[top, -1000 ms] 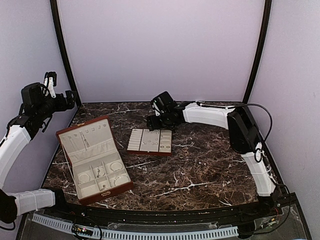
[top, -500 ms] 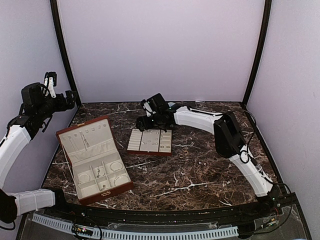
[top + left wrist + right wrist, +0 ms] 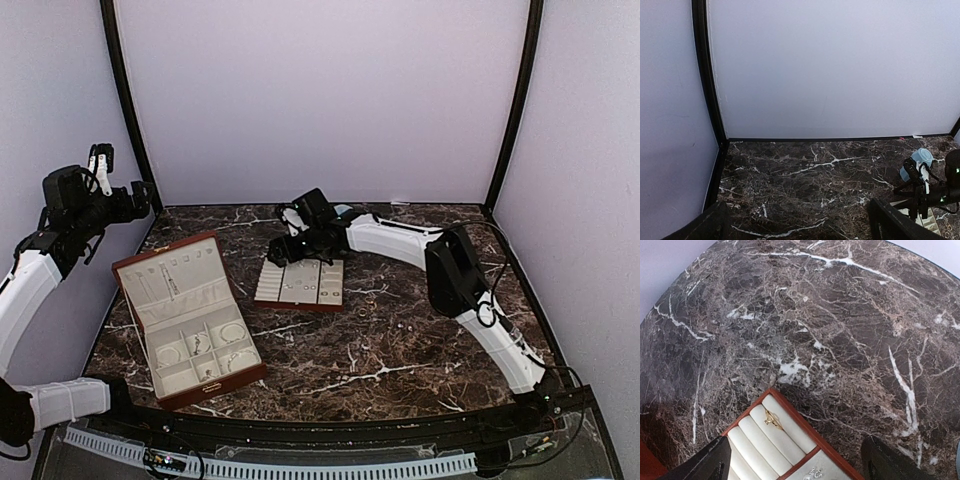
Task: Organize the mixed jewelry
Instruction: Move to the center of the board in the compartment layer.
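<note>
The right gripper [image 3: 795,455] hangs over a corner of the cream slotted tray [image 3: 757,440], which has soft round rolls inside a red-brown rim, on the dark marble table [image 3: 840,340] with white veins. Its jaws are spread wide and hold nothing. A thin ring [image 3: 772,418] sits tucked between two rolls, just ahead of the jaws (tiny studs [image 3: 815,472] lie nearer). The left gripper [image 3: 797,207] is wide apart too, empty, far off.

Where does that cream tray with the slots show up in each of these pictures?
Top view: the cream slotted tray sits mid-table, right of the open box.
Left wrist view: only a pale sliver at the bottom right, likely it.
Right wrist view: bottom centre, a ring in one slot.
Shared landmark: the dark marble table.
</note>
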`<state>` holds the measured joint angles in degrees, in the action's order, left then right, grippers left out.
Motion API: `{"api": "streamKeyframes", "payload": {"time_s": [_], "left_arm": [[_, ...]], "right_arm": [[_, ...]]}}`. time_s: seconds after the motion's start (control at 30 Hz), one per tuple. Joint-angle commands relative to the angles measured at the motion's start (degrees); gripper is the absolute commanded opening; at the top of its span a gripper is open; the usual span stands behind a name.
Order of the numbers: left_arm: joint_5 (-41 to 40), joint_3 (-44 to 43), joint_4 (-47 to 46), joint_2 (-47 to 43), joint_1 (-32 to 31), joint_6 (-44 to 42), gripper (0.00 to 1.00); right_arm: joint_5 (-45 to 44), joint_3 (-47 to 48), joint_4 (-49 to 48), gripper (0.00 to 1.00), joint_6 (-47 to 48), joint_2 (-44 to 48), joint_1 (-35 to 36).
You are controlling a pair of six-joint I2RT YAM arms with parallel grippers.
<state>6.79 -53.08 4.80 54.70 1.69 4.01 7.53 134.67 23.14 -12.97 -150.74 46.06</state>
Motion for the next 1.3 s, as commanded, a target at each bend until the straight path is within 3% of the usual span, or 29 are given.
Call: {"api": "streamKeyframes", "payload": {"time_s": [0.0, 0.97, 1.27], "left_arm": [[0.86, 0.26, -0.70, -0.96, -0.11, -0.13, 0.99], [0.71, 0.26, -0.73, -1.83, -0.11, -0.32, 0.99], [0.54, 0.34, -0.75, -1.98, -0.11, -0.30, 0.99]], "right_arm": [[1.56, 1.29, 0.69, 0.91, 1.41, -1.16, -0.24], [6.09, -0.91, 6.20, 0.90, 5.90, -0.84, -0.54], [9.82, -7.02, 6.30, 0.86, 7.76, 2.54, -0.43]]}}
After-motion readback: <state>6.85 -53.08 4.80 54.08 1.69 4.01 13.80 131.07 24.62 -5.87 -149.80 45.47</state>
